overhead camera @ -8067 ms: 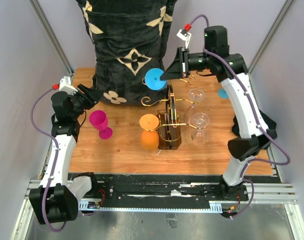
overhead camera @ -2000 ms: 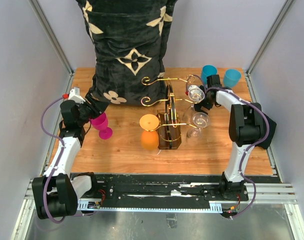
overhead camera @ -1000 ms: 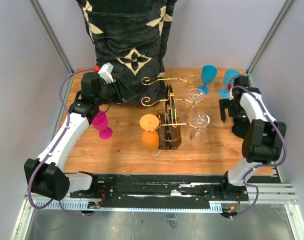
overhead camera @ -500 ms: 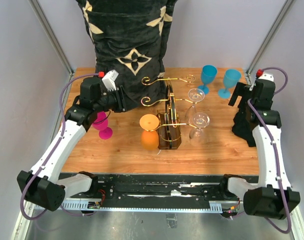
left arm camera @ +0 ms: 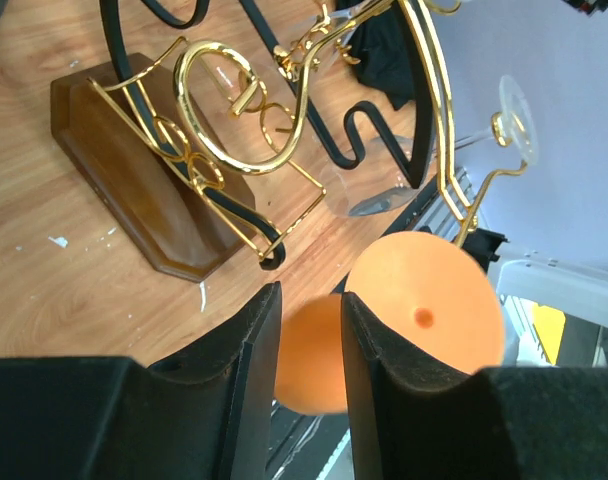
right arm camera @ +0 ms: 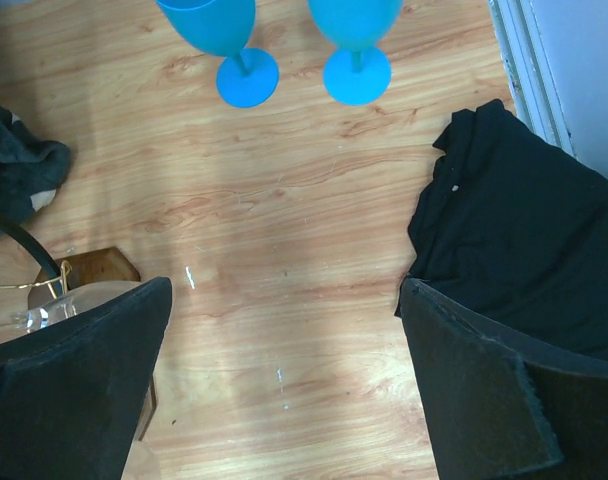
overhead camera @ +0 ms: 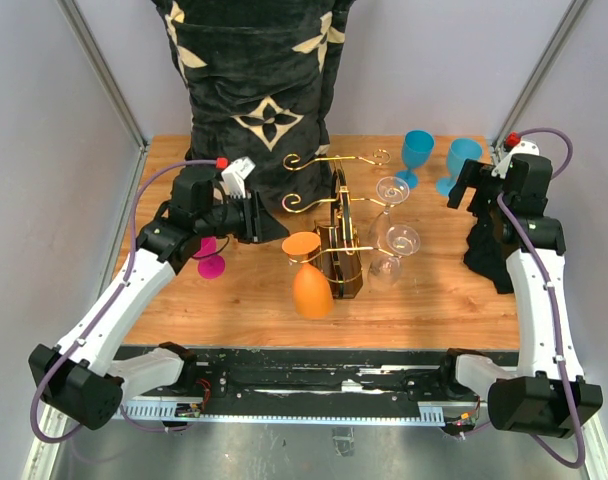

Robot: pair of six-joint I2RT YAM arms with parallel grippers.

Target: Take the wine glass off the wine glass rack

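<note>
Wooden table: a large black patterned cushion stands at its back edge. The wine glass rack stands mid-table, gold wire arms over a dark brown body. A black cloth lies by the right edge.

Left gripper: at the rack's left side, jaws narrow but parted. The orange wine glass is tilted just beyond its fingertips, foot up by the wire, bowl swung toward the near edge. The stem is hidden, so contact cannot be judged.

Right gripper: hovering well right of the rack, jaws wide, holding nothing.

Two clear glasses hang on the rack's right side. Two blue glasses stand back right. A pink glass shows beside the left arm.
</note>
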